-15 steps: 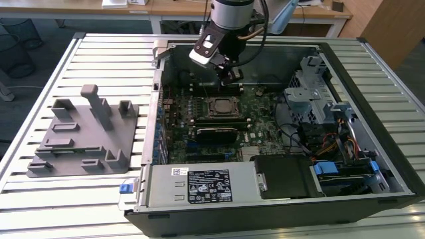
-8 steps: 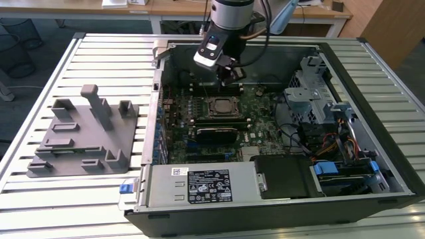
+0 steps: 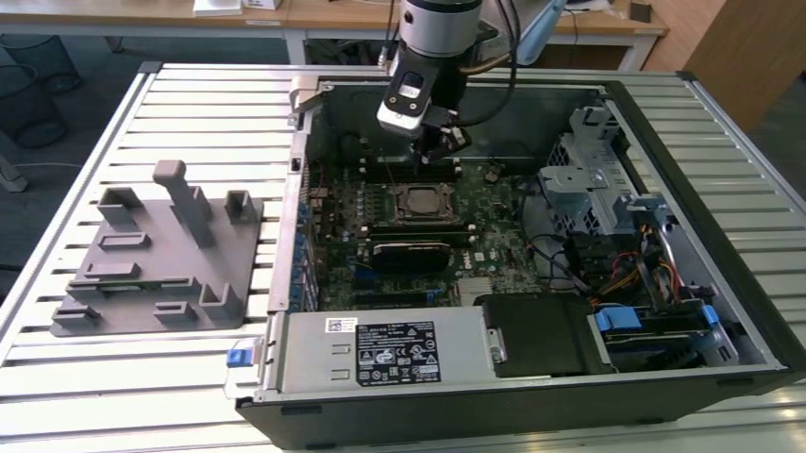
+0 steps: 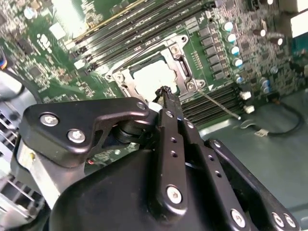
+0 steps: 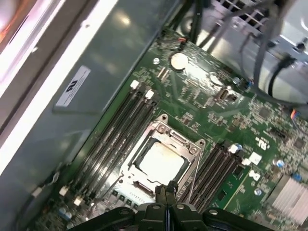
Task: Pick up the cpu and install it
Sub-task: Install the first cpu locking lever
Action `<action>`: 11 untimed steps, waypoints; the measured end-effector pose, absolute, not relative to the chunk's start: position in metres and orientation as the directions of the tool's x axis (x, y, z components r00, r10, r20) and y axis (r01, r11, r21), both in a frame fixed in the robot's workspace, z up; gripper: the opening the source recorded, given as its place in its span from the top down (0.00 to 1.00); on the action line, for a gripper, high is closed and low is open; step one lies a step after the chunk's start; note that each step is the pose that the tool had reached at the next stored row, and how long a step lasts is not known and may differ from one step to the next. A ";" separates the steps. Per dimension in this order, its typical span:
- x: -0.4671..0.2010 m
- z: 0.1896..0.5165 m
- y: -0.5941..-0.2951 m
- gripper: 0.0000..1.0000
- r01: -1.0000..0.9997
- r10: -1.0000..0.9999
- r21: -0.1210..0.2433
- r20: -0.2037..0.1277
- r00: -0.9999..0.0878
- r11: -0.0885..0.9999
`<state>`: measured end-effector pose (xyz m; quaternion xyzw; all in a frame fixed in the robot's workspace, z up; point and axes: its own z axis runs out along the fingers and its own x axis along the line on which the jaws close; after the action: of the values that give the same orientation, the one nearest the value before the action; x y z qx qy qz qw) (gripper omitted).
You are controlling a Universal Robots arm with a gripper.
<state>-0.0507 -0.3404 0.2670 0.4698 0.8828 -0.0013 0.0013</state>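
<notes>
Slatted counter bears the open case; mid-frame in the exterior view, we see the pincer closed, empty, above the socketed cpu, memory slots crowding both sides.

slatted metal table | wooden desks behind | dark floor | wire bin | wooden cabinet

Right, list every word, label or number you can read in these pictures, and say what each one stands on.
Nothing reads clearly enough to quote.
The black label on the power supply: print too small.
The small white label above it: too small.
The white sticker on the case wall: blurred.
The white markings on the motherboard: blurred.
</notes>
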 end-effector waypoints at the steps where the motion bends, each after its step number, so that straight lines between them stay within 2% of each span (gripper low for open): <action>1: -0.051 0.267 -0.340 0.89 0.819 0.819 -0.001 -0.004 -0.573 0.573; 11: -0.051 0.266 -0.340 0.89 0.701 0.701 -0.005 -0.007 -0.713 0.713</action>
<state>-0.0507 -0.3404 0.2659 0.3789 0.9254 -0.0036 0.0021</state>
